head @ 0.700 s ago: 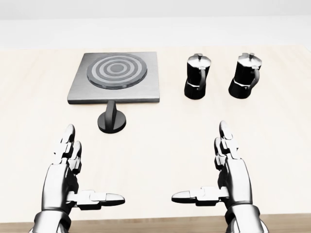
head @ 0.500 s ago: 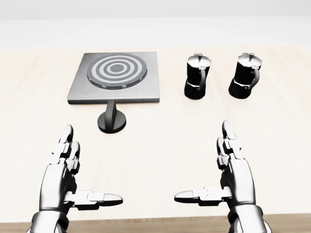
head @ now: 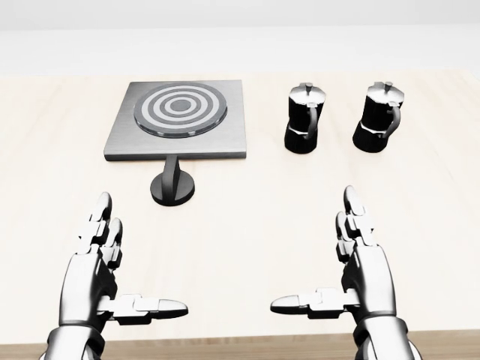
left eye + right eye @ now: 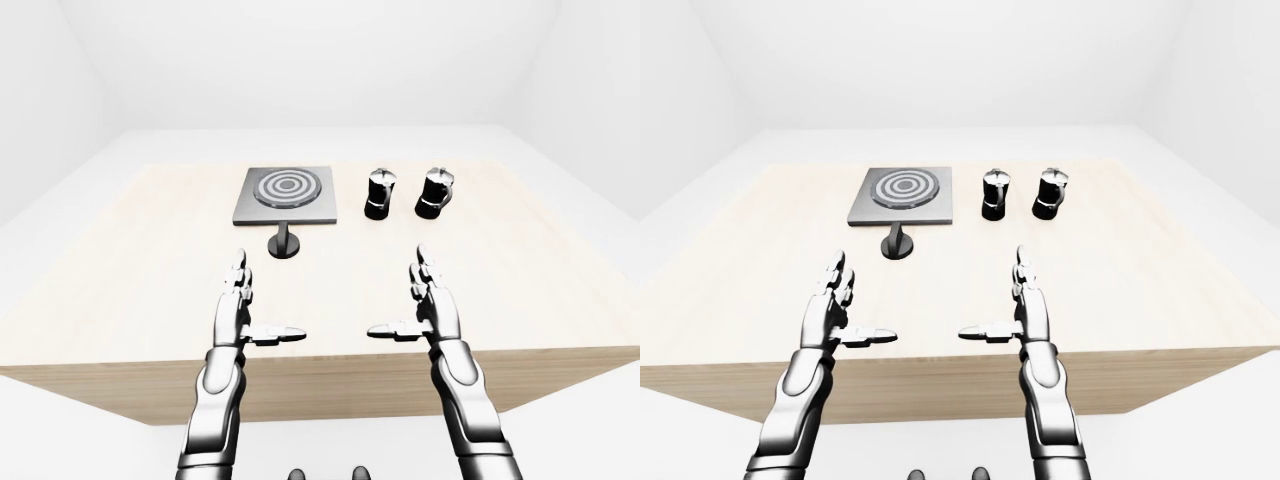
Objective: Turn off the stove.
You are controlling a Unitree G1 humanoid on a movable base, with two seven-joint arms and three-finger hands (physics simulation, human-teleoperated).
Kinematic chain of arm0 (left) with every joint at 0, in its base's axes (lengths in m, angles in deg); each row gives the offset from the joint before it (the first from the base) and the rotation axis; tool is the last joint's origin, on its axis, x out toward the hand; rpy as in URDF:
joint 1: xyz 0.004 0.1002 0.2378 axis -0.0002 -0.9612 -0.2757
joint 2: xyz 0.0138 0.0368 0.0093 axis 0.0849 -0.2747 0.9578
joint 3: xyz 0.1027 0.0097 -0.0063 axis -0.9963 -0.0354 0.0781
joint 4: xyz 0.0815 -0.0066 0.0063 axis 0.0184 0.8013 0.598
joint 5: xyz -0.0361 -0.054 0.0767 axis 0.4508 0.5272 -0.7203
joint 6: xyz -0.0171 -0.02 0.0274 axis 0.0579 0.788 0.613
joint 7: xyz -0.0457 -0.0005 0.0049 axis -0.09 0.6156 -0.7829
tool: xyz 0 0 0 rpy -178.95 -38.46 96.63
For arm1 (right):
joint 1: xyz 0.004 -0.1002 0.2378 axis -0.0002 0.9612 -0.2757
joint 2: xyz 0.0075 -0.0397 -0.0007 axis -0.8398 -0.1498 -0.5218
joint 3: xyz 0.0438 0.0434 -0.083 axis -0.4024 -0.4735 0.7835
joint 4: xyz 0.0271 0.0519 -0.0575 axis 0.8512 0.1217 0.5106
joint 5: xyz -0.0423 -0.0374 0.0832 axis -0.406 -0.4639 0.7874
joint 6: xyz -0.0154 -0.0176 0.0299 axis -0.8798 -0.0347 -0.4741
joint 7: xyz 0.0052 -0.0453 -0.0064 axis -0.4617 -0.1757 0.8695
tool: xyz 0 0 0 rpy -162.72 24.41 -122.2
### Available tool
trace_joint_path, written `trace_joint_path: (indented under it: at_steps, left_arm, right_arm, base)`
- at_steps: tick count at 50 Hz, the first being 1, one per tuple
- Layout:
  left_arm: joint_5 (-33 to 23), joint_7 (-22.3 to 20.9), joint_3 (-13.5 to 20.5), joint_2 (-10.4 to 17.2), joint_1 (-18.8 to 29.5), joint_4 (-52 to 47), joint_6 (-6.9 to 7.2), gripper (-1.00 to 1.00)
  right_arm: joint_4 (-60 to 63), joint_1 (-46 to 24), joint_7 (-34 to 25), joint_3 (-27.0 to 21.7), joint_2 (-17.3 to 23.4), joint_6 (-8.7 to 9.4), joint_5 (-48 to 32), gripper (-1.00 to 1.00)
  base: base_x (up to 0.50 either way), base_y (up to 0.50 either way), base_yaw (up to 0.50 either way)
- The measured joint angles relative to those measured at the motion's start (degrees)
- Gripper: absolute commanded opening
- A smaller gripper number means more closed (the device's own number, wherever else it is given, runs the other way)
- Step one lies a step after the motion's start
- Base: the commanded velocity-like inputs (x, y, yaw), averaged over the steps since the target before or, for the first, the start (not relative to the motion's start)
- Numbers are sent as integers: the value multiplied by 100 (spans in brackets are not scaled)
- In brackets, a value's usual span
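Pale wooden table (image 3: 420, 195) seen from above in the head view. Stove (image 3: 178, 120), a grey square plate with a ringed burner, is placed toward the upper left. Its black knob (image 3: 172, 184) is set just below the plate's lower edge, upright on a round base; whether it touches the plate cannot be told. Two black moka pots (image 3: 304, 118) (image 3: 379, 116) are stood side by side to the stove's right, apart from it and from each other.

Left hand (image 3: 101, 274) is held over the table's lower left, fingers spread and straight, thumb pointed inward; nothing is gripped. Right hand (image 3: 356, 274) is mirrored at lower right, fingers likewise apart, empty. Both hands are well short of the knob.
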Motion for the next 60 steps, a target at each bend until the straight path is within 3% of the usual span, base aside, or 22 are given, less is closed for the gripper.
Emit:
trace_joint_path:
  at_steps: [31, 60]
  left_arm:
    - [6, -14, 6, 5, 24, 35, -15, 100]
    - [2, -20, -5, 0, 1, -23, 26, 100]
  right_arm:
    - [-13, -17, -47, 12, 2, -1, -29, 100]
    - [-74, -57, -89, 29, 11, 15, -82, 100]
  base:
    - [0, 0, 0]
    - [0, 30, 0]
